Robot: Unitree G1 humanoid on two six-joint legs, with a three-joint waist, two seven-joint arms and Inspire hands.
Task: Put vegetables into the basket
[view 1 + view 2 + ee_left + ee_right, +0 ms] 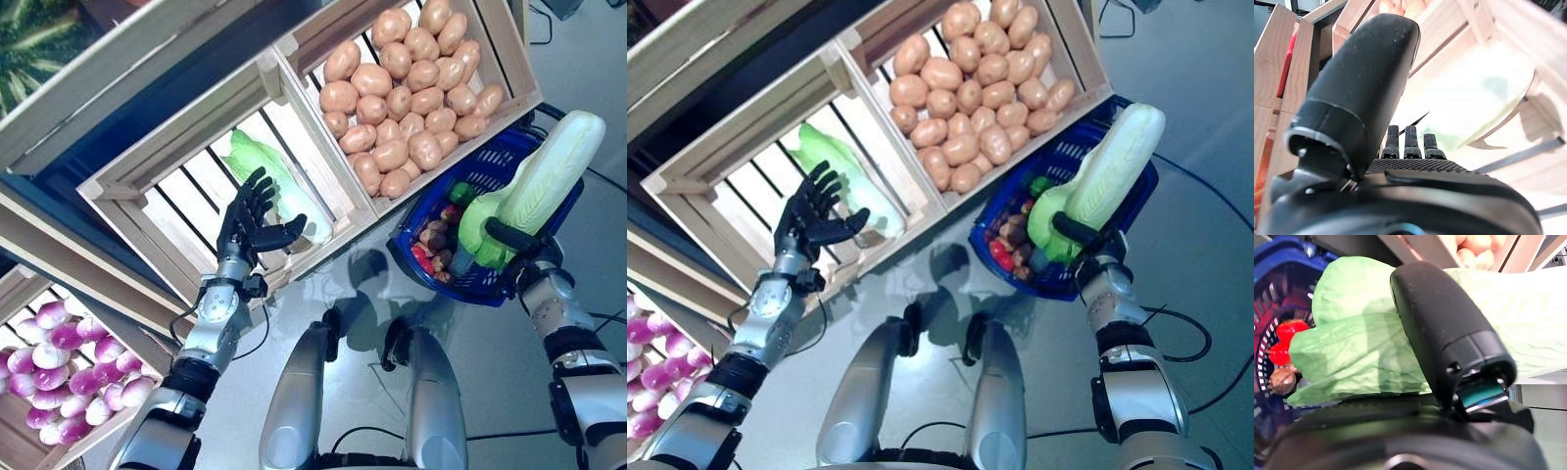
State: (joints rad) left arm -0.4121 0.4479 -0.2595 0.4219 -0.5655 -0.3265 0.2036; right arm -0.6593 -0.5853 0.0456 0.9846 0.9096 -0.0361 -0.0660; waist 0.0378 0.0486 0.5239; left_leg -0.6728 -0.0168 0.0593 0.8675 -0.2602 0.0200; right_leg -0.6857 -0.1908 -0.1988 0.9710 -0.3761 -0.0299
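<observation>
I have the right hand [519, 245] wrapped around a napa cabbage [537, 186], held leaf-end down over the blue basket [495, 171] for a clean drop, while my left hand [253, 223] hovers with fingers spread by the remaining cabbage [272, 178] in the wooden crate [186, 186].

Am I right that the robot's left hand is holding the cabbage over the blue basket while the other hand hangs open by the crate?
Not quite: it is the right hand that holds the cabbage over the blue basket, as the left eye view shows. The left hand is the open one, by the crate, where another cabbage lies.
</observation>
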